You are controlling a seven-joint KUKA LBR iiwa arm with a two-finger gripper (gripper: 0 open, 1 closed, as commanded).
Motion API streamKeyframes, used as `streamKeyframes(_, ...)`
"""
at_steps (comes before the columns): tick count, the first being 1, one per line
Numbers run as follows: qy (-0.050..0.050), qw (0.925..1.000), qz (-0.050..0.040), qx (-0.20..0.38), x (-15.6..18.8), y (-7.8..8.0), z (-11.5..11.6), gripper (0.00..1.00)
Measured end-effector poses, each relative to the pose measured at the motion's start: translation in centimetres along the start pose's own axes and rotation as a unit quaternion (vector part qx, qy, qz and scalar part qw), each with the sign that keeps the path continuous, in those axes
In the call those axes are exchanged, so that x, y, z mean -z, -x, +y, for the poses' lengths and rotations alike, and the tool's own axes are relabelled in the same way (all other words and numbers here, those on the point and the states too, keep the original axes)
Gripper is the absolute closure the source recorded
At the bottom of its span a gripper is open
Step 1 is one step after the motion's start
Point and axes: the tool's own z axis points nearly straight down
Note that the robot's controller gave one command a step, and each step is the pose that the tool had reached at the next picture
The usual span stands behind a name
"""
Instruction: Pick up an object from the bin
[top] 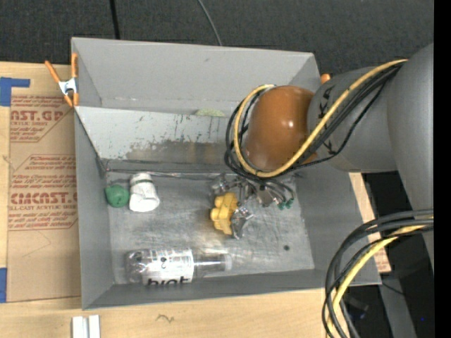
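Camera view from above: the arm [384, 118] reaches in from the right, and its orange cover [278, 125], with yellow and black cables [243, 143] looped around it, hangs over the right half of the grey bin [176, 69]. Below the cover, the claw [241, 204] is down near the bin floor, a little right of the centre. A small lumpy yellow thing [223, 214] lies on the floor against the left side of the claw. Metal parts of the claw touch or overlap it, but I cannot tell if the claw is open or closed, or if it grips the yellow thing.

Well apart, at the left wall, a white thing [143, 192] lies just beside a green lump [115, 196]. A clear bottle [169, 264] lies on its side along the near wall.
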Motion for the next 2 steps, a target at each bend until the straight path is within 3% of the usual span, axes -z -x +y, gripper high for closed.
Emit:
streamKeyframes(1,0.0,1.0,-0.0005,-0.002,1.3,1.1,-1.9,1.0)
streamKeyframes(2,0.002,1.0,0.0036,-0.005,5.7,-2.2,-3.3,1.0)
